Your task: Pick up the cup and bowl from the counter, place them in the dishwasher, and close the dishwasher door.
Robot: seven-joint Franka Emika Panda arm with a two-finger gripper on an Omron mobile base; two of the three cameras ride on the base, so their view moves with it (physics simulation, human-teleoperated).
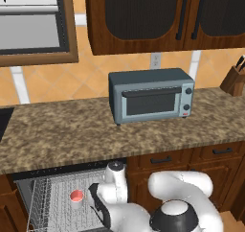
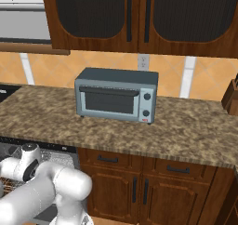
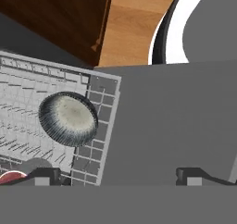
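The dishwasher [image 1: 28, 178] stands open under the counter [image 1: 72, 130], with its silver wire rack [image 1: 57, 197] pulled into sight. The white cup [image 1: 76, 196] with its pinkish-red inside stands upright in the rack. In the hand view the dark grey bowl [image 3: 68, 119] rests in the rack [image 3: 28, 93], and a red sliver of the cup [image 3: 11, 177] shows at the lower left. My gripper [image 3: 121, 177] is open and holds nothing. It hangs over the lowered dishwasher door [image 3: 176, 121], right beside the rack's edge, with the bowl just ahead of the left fingertip [image 3: 44, 177].
A blue-grey toaster oven [image 1: 150, 96] sits on the counter, and a knife block [image 1: 234, 77] stands at its far right. Dark wood cabinet doors and drawers [image 2: 139, 187] flank the dishwasher. Wooden floor [image 3: 134, 28] shows beyond the door.
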